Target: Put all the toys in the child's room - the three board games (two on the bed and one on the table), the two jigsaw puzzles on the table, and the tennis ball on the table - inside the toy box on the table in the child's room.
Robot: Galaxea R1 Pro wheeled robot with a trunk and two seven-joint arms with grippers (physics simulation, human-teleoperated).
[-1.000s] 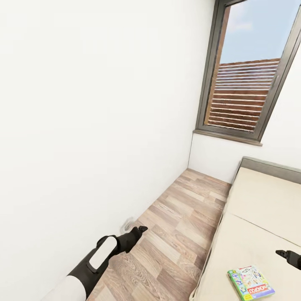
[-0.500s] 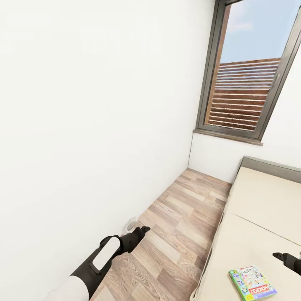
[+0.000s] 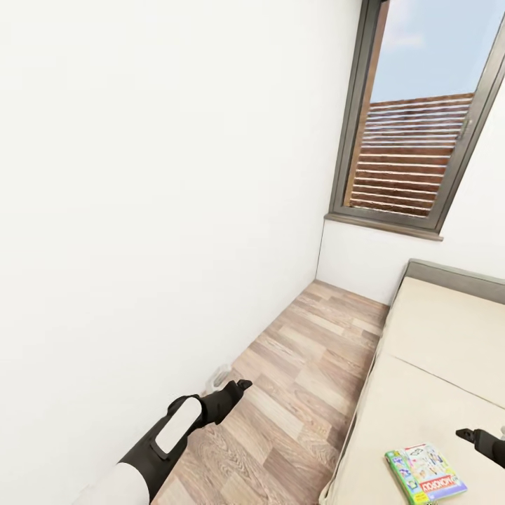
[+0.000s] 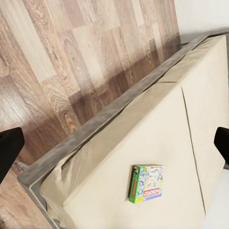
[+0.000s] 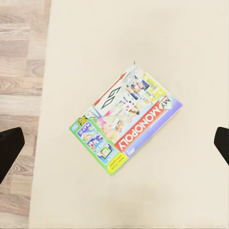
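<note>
One board game, a flat colourful box with a green edge and "Monopoly" print, lies on the beige bed near its front corner. My right gripper hovers open just above and to the right of it. In the right wrist view the board game lies flat between the spread fingers, below them and untouched. My left gripper hangs open over the wood floor beside the white wall. Its wrist view looks across at the bed with the board game on it. The table and toy box are out of view.
A white wall runs close along the left. A strip of wood plank floor lies between it and the bed's grey frame. A tall dark-framed window stands at the far end.
My right gripper has sunk a little lower over the bed, nearer the board game. The head view has shifted slightly. The left arm has barely moved.
</note>
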